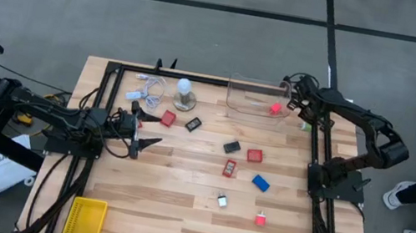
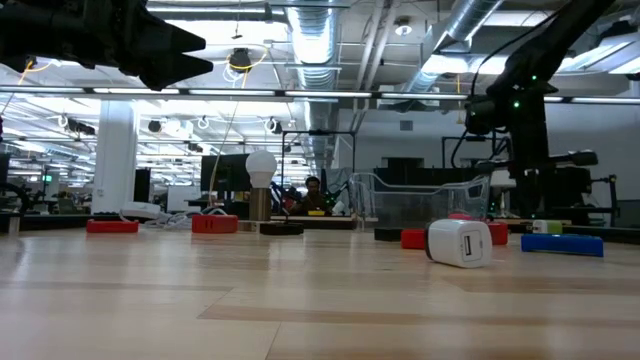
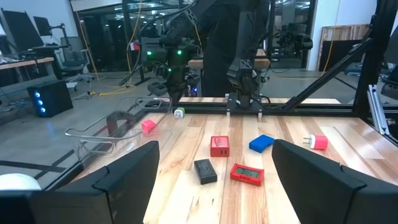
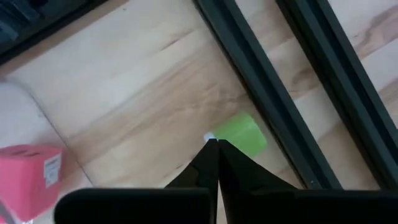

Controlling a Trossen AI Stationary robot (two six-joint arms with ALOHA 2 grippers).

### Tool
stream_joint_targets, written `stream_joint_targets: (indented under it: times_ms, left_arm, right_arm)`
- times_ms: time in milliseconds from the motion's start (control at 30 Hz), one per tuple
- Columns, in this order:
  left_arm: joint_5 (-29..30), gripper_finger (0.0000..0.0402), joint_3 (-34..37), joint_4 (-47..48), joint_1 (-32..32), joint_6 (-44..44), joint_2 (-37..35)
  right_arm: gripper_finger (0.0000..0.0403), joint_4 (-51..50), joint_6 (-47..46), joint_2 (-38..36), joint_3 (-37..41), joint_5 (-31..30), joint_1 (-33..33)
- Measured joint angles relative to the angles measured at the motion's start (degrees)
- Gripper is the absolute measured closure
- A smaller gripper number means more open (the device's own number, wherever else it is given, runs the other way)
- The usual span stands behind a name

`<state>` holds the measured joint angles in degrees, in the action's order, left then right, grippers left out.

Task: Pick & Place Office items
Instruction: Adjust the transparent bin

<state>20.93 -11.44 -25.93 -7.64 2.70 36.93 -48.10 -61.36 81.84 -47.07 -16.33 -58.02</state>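
The right gripper (image 4: 217,144) hangs at the far right edge of the desk (image 1: 175,213), beside the clear bin (image 1: 258,98), with its jaws closed tip to tip and nothing between them. Just beyond those tips lies a green block (image 4: 244,134) on the wood, next to the dark frame rail (image 4: 261,93); whether the tips touch it cannot be told. A pink block (image 4: 28,177) lies inside the clear bin, near its wall, off to one side of the jaws. The left gripper (image 1: 147,127) waits over the left part of the desk, its jaws spread wide and empty. From above, the other office items lie scattered mid-desk: a red block (image 1: 255,155), a black block (image 1: 232,147), a blue block (image 1: 260,182), another red block (image 1: 229,167), and a small white block (image 1: 222,201), all well apart from either gripper. The top view also shows a yellow bin (image 1: 84,221) at the near left corner and a white bulb (image 1: 185,89) at the back, which the right wrist view does not. The low view shows the white block (image 2: 460,243) as a plug adapter lying on its side.
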Motion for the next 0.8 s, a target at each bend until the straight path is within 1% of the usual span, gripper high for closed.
stream_joint_targets:
  times_ms: [233, 467, 567, 633, 800]
  left_arm:
    - [-0.1, 0.0092, 0.0, 0.0, 0.0, 0.0, 0.0]
    - [-1.5, 0.0092, 0.0, 0.0, 0.0, 0.0, 0.0]
    - [-1.6, 0.0092, 0.0, 0.0, 0.0, 0.0, 0.0]
    - [-1.6, 0.0092, 0.0, 0.0, 0.0, 0.0, 0.0]
    - [-1.6, 0.0092, 0.0, 0.0, 0.0, 0.0, 0.0]
  right_arm:
    - [0.0403, 0.2, -0.1, 0.0, 0.4, -1.7, -0.3]
    - [0.0403, 2.9, -0.4, -0.3, 4.0, -3.3, -1.9]
    - [0.0403, 2.0, 0.4, 0.2, 5.1, -4.1, -2.2]
    - [0.0403, 3.0, 0.5, 0.0, 5.2, -3.2, -2.1]
    - [0.0403, 3.1, 0.5, 0.0, 5.5, -3.1, -1.6]
